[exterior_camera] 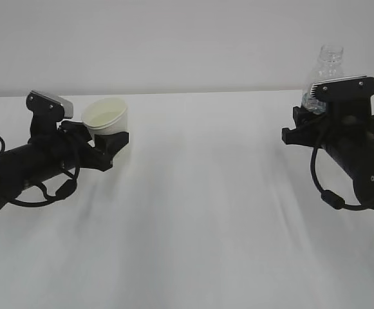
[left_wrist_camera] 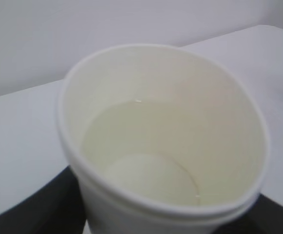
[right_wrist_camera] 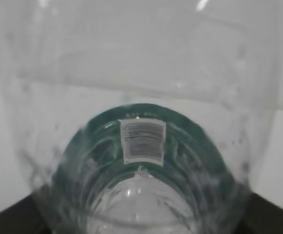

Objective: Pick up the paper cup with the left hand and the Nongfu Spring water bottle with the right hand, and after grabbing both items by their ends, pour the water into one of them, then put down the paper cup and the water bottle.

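Note:
The paper cup [exterior_camera: 107, 116] is off-white and tilts its mouth toward the exterior camera. My left gripper [exterior_camera: 111, 145] is shut on its lower part. In the left wrist view the cup [left_wrist_camera: 165, 73] fills the frame, with clear water [left_wrist_camera: 131, 141] pooled inside and a black finger [left_wrist_camera: 31, 212] at each side. The Nongfu Spring water bottle [exterior_camera: 329, 67] stands upright and capless in my right gripper [exterior_camera: 308, 123], its lower half hidden behind the wrist. In the right wrist view I look through the bottle's clear wall at its green label [right_wrist_camera: 143, 141], with droplets on the plastic and a dark finger [right_wrist_camera: 275, 217] at each bottom corner.
A white table [exterior_camera: 199, 212] spreads between the two arms, with a pale wall behind it. Black cables loop under each arm, one of them a cable [exterior_camera: 328, 193] hanging below the right wrist.

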